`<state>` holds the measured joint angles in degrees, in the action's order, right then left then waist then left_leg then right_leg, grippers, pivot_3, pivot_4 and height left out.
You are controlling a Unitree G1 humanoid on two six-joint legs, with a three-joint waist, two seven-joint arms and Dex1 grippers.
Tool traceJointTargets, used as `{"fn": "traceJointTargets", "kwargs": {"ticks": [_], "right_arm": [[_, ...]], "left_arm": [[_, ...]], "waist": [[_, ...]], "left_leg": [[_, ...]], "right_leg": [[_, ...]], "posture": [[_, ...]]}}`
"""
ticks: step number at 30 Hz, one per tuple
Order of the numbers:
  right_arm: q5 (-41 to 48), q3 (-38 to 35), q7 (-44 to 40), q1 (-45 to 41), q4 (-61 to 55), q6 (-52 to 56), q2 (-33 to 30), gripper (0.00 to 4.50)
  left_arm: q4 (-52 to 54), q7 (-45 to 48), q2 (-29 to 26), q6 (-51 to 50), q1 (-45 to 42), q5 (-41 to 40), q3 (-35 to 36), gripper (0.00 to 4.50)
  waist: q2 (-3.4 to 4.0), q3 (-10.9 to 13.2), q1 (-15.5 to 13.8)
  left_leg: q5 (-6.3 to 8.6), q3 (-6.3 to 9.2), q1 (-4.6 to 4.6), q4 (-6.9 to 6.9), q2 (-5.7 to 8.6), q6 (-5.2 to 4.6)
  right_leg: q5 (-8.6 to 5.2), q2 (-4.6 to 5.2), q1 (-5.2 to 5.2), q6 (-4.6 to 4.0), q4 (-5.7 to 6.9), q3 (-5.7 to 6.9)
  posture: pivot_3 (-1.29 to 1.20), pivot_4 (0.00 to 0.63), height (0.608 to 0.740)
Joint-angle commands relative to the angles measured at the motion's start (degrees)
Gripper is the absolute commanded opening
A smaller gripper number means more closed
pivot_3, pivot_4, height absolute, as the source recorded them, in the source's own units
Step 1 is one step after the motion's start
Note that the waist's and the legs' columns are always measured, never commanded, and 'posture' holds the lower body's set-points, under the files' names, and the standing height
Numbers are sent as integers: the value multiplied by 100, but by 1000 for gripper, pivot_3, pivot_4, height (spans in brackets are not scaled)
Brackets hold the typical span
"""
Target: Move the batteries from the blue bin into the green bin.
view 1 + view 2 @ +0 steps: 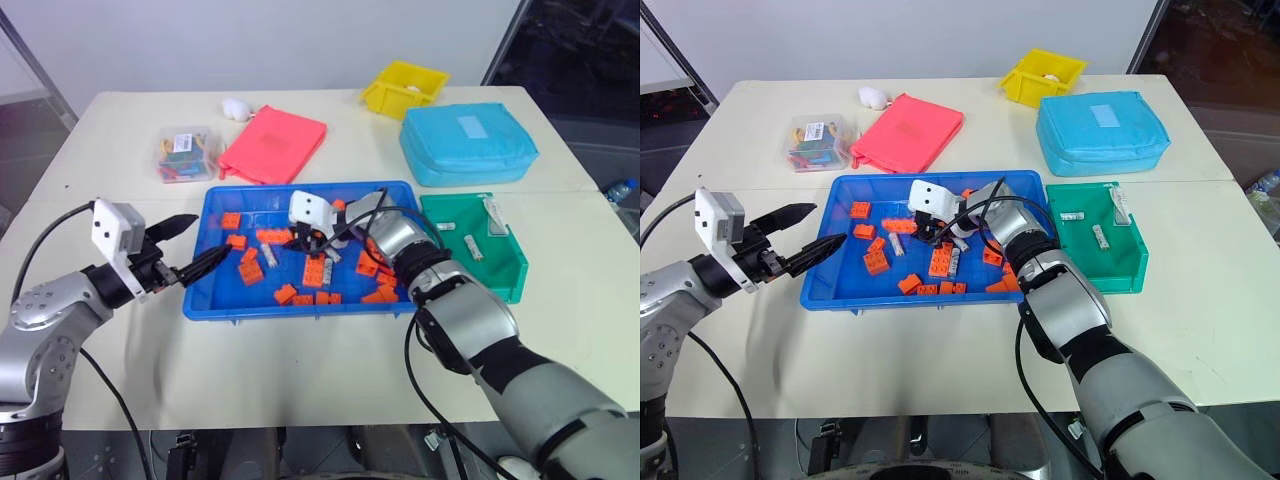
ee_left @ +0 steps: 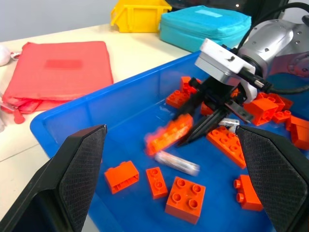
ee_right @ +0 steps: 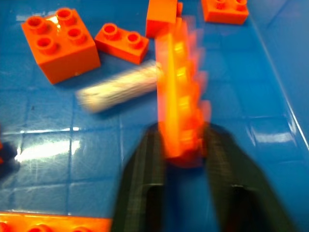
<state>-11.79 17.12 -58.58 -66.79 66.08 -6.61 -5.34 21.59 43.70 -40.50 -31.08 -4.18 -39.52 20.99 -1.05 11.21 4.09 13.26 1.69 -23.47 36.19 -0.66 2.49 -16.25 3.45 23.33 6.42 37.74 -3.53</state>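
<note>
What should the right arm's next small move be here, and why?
Probably open the right pincer and drop the orange brick back into the blue bin. It has clamped a long brick, not the battery lying beside it, and only batteries belong in the green bin.

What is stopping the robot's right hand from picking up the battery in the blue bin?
An orange brick is pinched in the right gripper, so its fingers are taken up. The battery lies just beside that brick on the blue bin floor.
</note>
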Motion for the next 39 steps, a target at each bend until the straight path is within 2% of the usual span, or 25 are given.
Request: {"fn": "traceJointTargets", "kwargs": {"ticks": [1,7,13,18,19,25,29,33,36,39], "right_arm": [[0,-47,76,-74,0,-66,44,23],[111,-202,157,-208,-62,-35,22,23],[-64,-279,956,-570,269,-183,-144,23],[-126,-260,1155,-596,428,-262,-164,23],[-125,-253,1131,-567,434,-269,-155,1083],[-212,-196,1187,-559,356,-375,-167,3971],[23,-387,883,-633,-3,-224,-198,3971],[837,-615,-221,-49,-1875,1067,-185,3971],[1043,-459,-427,621,-3368,1992,-278,3971],[1105,-263,-392,1196,-4379,2684,-327,3971]], "left_arm": [[205,-13,-1,71,-14,-112,131,4500],[180,-30,8,82,-37,-99,108,4500],[151,-27,7,85,-74,-87,79,4500],[152,-24,14,94,-66,-81,75,4500],[160,-31,20,92,-62,-81,72,4500],[191,-45,24,67,-55,-94,71,4500],[198,-7,-34,33,-42,-107,96,4500],[181,257,-275,-72,28,-157,141,4500],[143,440,-465,-133,57,-190,158,4500],[90,605,-660,-164,94,-195,190,4500]], "waist": [[0,0,-1],[0,0,-2],[0,0,-3],[0,0,-2],[0,0,0],[0,0,2],[0,1,0],[0,1,-3],[0,1,-18],[0,1,-26]], "left_leg": [[0,0,0,0,0,0],[0,0,0,0,0,1],[-1,0,0,0,0,2],[-1,0,0,-1,0,3],[-1,-1,0,-1,0,3],[-1,-1,0,-2,0,3],[-2,-1,0,0,0,3],[-2,1,0,-4,-3,3],[-1,10,0,-6,-6,3],[-2,10,-1,-4,-2,3]], "right_leg": [[0,0,0,0,1,0],[0,0,0,0,1,0],[0,0,1,0,0,0],[0,0,1,-1,0,0],[0,0,1,-1,0,0],[0,-1,1,-1,0,0],[0,0,1,0,0,0],[0,-3,3,0,4,0],[-1,-4,3,-1,6,8],[-1,5,1,-2,5,11]], "posture": [[0,150,740],[0,150,740],[0,150,740],[0,150,740],[0,150,740],[0,150,740],[0,150,740],[0,150,740],[0,150,740],[0,150,740]]}}
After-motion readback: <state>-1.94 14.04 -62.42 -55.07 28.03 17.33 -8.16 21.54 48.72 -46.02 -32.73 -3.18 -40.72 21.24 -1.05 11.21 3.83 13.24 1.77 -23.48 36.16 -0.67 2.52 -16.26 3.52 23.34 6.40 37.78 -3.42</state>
